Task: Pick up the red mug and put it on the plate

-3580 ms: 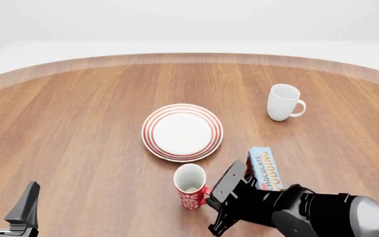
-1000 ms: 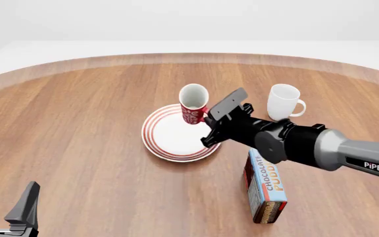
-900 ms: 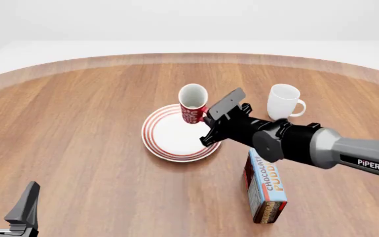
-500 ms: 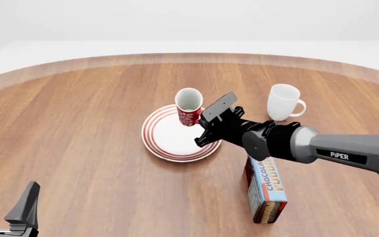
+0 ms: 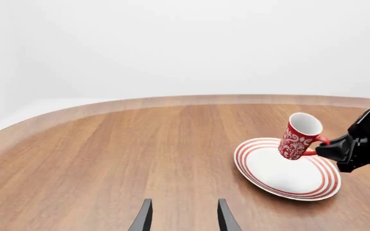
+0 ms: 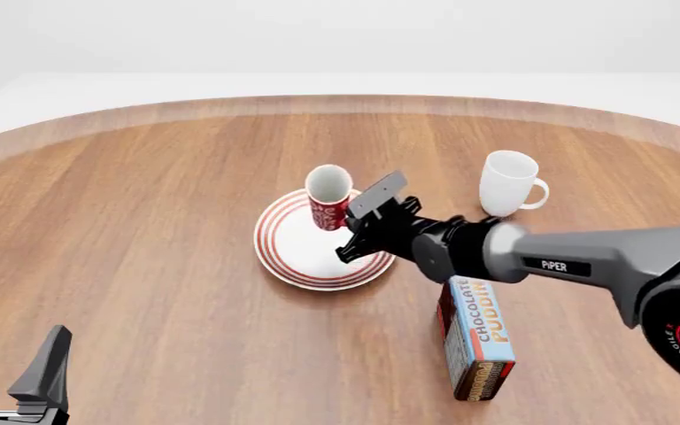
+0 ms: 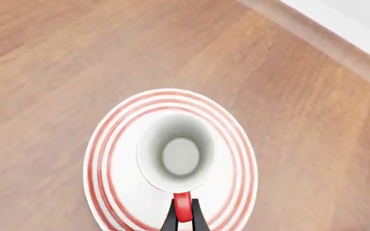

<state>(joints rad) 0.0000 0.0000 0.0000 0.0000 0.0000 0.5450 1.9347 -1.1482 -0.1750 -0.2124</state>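
Observation:
The red mug [image 6: 329, 198] with white floral pattern hangs tilted just above the plate [image 6: 295, 254], a round white plate with red rings at the table's middle. My right gripper [image 6: 354, 221] is shut on the mug's red handle. In the right wrist view I look down into the mug's white inside [image 7: 178, 156], with the fingertips [image 7: 171, 219] pinching the handle over the plate [image 7: 108, 159]. The left wrist view shows the mug [image 5: 297, 136] above the plate [image 5: 286, 177]. My left gripper [image 6: 11, 367] is open and empty at the near left edge.
A plain white mug [image 6: 506, 182] stands to the right of the plate. A chocolate pudding box [image 6: 477, 336] lies under my right arm, near right of the plate. The table's curved far edge [image 6: 340, 102] runs behind.
My right gripper carried the red mug from the near table up and over the plate, then shifted it left and lower. The pudding box stayed where it was. The left arm has not moved.

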